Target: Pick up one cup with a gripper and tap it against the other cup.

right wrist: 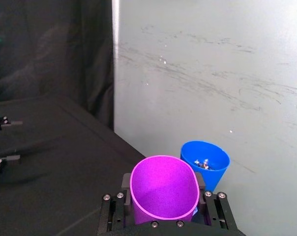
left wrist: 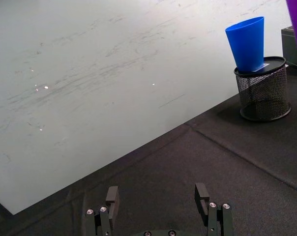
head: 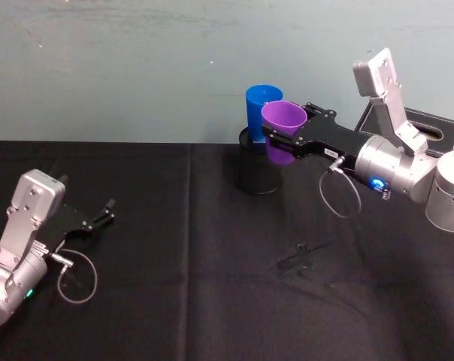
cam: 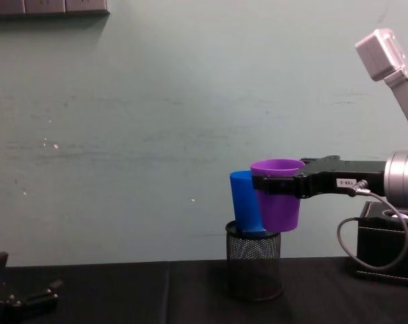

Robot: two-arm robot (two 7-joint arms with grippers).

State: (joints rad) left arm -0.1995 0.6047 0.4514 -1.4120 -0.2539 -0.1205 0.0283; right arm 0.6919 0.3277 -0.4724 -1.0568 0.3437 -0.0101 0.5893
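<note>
Contact looked near; my right gripper (cam: 271,183) clasped the purple cup (cam: 278,206) aloft, with the blue cup (cam: 243,202) just beyond my fingertips, standing on the wire-mesh pen holder (cam: 253,266); a short, gentle nudge forward seemed wisest, lest it topple; my left gripper (head: 107,210) sat parked well aside, fingers apart.

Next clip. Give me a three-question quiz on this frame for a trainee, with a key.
1. True or false: the left claw holds the blue cup.
2. The right claw is: A open and empty; B shut on the purple cup, held in the air; C shut on the blue cup.
3. What does the blue cup stand on?
Key: 1 false, the left claw is open and empty, low at the left of the table. 2 B. 3 the black mesh holder.
</note>
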